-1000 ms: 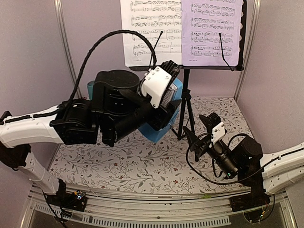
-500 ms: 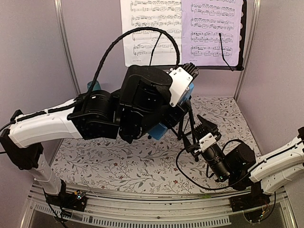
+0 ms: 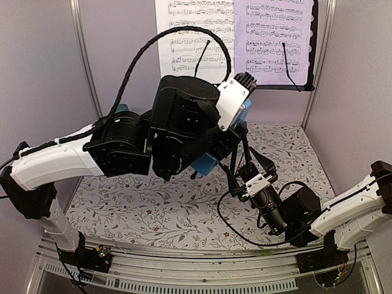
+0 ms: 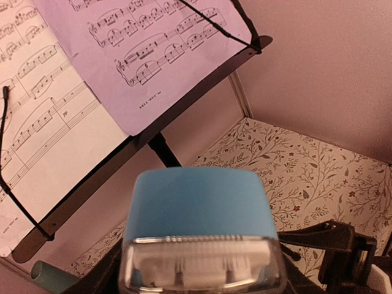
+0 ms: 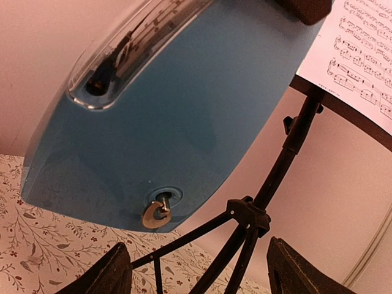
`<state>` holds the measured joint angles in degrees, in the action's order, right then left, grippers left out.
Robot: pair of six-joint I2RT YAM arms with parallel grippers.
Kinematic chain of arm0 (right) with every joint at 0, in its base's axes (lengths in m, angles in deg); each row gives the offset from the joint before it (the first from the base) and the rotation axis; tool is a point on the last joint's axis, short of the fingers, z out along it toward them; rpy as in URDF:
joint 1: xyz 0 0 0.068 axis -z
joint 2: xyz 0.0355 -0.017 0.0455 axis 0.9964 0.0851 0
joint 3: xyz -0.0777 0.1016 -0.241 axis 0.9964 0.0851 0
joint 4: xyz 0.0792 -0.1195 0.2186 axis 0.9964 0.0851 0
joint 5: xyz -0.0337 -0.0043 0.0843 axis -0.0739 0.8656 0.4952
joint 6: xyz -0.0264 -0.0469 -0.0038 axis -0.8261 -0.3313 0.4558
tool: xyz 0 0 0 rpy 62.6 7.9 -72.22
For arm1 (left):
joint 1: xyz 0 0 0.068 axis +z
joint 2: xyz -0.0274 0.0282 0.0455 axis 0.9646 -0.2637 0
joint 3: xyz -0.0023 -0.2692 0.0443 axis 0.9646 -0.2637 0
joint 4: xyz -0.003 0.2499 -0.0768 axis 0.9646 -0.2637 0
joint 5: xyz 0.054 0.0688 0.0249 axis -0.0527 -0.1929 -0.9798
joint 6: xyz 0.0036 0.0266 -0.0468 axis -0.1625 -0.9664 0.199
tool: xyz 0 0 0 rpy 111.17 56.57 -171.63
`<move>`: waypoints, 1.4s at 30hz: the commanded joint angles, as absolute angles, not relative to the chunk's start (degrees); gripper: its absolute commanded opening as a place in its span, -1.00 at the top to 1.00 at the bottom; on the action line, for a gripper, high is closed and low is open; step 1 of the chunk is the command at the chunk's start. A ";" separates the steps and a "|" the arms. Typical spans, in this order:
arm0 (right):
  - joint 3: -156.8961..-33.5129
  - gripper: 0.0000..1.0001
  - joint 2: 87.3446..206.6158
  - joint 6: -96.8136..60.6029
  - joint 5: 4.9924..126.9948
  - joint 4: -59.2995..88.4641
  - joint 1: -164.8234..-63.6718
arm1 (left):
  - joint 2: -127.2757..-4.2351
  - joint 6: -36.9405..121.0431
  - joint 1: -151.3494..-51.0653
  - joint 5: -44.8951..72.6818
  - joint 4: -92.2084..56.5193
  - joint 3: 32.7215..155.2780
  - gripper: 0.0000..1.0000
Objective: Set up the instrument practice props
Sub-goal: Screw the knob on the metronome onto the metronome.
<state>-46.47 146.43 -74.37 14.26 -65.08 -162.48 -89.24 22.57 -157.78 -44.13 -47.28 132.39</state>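
My left gripper [image 3: 242, 98] is shut on the blue metronome [image 3: 205, 163] and holds it tilted in the air above the table. In the left wrist view its blue body [image 4: 199, 202] and clear cover fill the space between the jaws. My right gripper [image 3: 248, 173] stands open just below it, with nothing between its fingers. The right wrist view looks up at the metronome [image 5: 184, 92] and its metal winding key [image 5: 156, 211]. The black music stand [image 3: 312, 55] is behind, with the white page [image 3: 193, 37] and the lavender page [image 3: 272, 37] on its tray.
The stand's tripod legs [image 5: 245, 233] spread close in front of my right gripper [image 5: 202, 269]. A teal cup [image 3: 120, 109] stands at the back left, mostly behind my left arm. Lavender walls close in the floral table [image 3: 153, 208] on three sides.
My left arm has lifted the metronome up and to the right, toward the stand. My right gripper has moved left and forward under it, and its jaws have widened.
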 commanded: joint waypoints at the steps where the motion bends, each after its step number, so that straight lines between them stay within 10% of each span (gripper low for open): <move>1: -49.04 -0.56 148.63 -78.57 12.49 -73.54 -162.92 | -89.13 20.96 -159.08 -44.79 -43.15 135.29 1.00; 42: -51.39 0.23 145.20 -72.28 13.35 -59.23 -162.96 | -87.46 19.90 -160.55 -44.07 -39.86 133.62 1.00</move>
